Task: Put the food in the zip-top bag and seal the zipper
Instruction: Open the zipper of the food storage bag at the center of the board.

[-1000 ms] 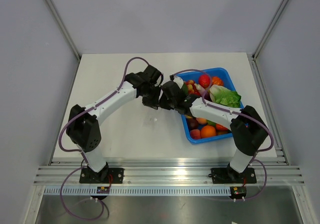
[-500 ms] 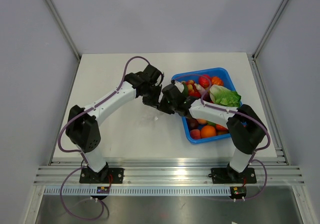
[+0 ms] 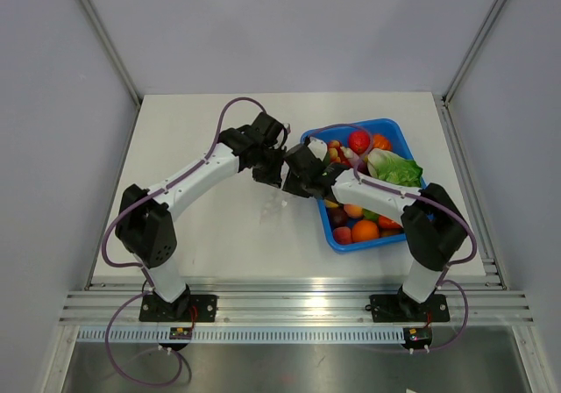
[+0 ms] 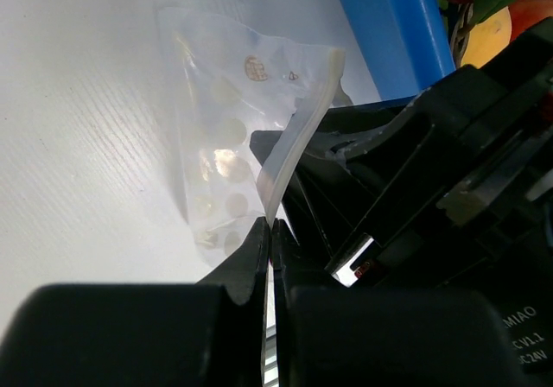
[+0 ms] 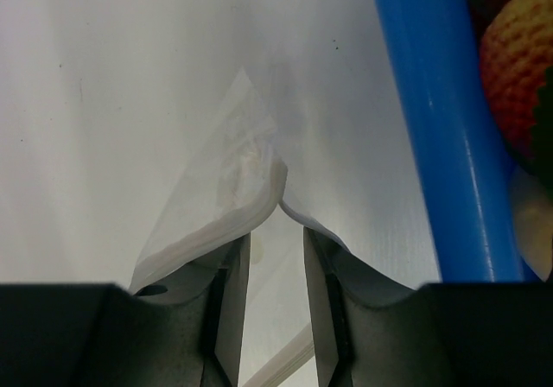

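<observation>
Beside the blue tray [image 4: 393, 33], left gripper [image 4: 270, 231] pinches the flimsy zip-top bag [image 4: 225, 136]; right gripper [image 5: 276, 240] gapes; the stiffer zipper [image 4: 304, 123] likely grips best.

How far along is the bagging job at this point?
Done: the zip-top bag is picked up, one edge pinched in the shut left gripper. In hand: the right gripper has its jaws apart at the bag's mouth edge. Left: the bag looks empty, so filling it and pressing the zipper shut both remain.
</observation>
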